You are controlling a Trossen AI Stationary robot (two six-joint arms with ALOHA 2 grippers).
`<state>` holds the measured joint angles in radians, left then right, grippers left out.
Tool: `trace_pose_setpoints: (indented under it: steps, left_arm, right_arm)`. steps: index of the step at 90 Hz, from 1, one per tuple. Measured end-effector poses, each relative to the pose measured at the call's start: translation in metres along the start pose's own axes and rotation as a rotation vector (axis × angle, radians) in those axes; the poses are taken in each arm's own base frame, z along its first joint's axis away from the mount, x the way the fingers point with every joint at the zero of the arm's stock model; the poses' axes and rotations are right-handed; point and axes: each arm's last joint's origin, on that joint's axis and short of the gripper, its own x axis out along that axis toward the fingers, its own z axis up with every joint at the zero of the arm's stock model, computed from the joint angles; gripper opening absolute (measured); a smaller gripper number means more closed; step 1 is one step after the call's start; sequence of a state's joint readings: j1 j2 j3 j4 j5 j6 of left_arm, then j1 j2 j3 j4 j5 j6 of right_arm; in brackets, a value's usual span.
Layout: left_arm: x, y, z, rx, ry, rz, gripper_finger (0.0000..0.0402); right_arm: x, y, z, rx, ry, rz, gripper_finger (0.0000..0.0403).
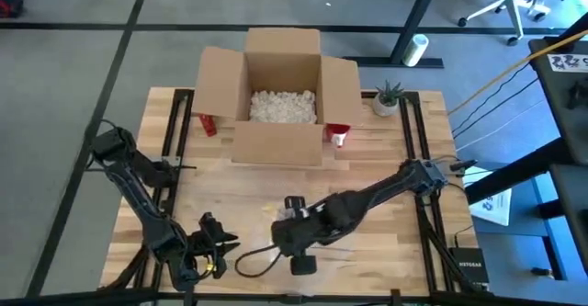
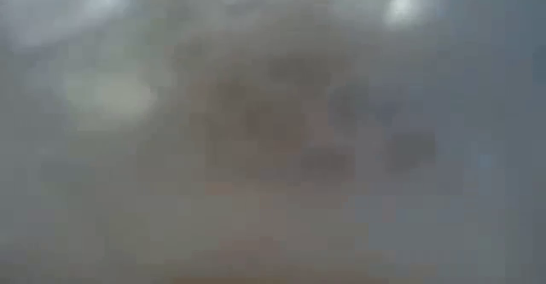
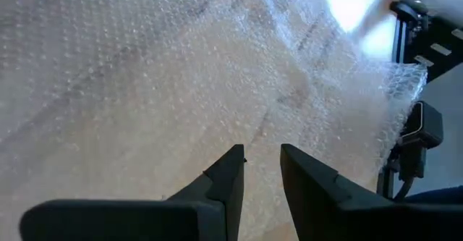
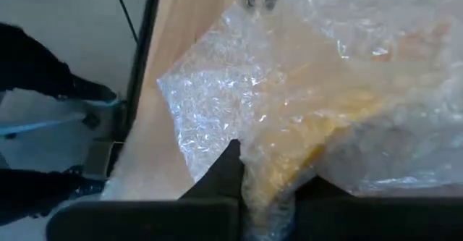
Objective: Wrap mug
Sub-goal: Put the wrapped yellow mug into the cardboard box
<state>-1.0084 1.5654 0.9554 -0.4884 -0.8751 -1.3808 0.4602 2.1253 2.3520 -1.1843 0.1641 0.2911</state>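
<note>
Wooden desk (image 1: 367,164) on grey floor. One open cardboard box (image 1: 280,95) at the desk's far side, white fill inside; one small potted plant (image 1: 388,97) right of the box. Two arms. Left hand (image 3: 262,170) near the front edge, fingers slightly spread, empty, over one bubble wrap sheet (image 3: 181,82). Right hand (image 4: 269,187), nearer the box, pinches wrap around a yellowish mug (image 4: 318,136), seen only from the right wrist. Low view fogged by wrap.

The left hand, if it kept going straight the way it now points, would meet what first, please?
Most likely the bubble wrap: in the left wrist view it fills the space ahead of the open left hand. How far off is unclear.
</note>
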Motion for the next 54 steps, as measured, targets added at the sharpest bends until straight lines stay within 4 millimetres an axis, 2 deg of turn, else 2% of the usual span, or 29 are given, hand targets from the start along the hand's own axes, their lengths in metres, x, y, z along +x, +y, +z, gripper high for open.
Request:
trace_pose_setpoints:
  steps: [8, 16, 35, 44, 54]
  left_arm:
    - [0.001, 0.0, 0.001, 0.0, -0.001, 0.003, 0.0074]
    - [0.002, 0.002, 0.002, 0.004, -0.002, 0.017, 0.0074]
    - [0.012, 0.01, 0.009, 0.039, 0.0, 0.087, 0.0074]
    - [0.018, 0.013, 0.014, 0.099, 0.004, 0.116, 0.0074]
    - [0.025, 0.017, 0.022, 0.148, 0.03, 0.143, 0.0074]
  right_arm:
    - [-0.041, -0.016, 0.008, 0.021, -0.115, -0.027, 0.0007]
    - [-0.071, -0.033, 0.012, 0.043, -0.204, -0.061, 0.0006]
    - [-0.124, -0.079, 0.018, 0.088, -0.359, -0.116, 0.0006]
    - [-0.138, -0.107, 0.018, 0.122, -0.386, -0.168, 0.0006]
    - [-0.138, -0.138, 0.019, 0.148, -0.373, -0.174, 0.0006]
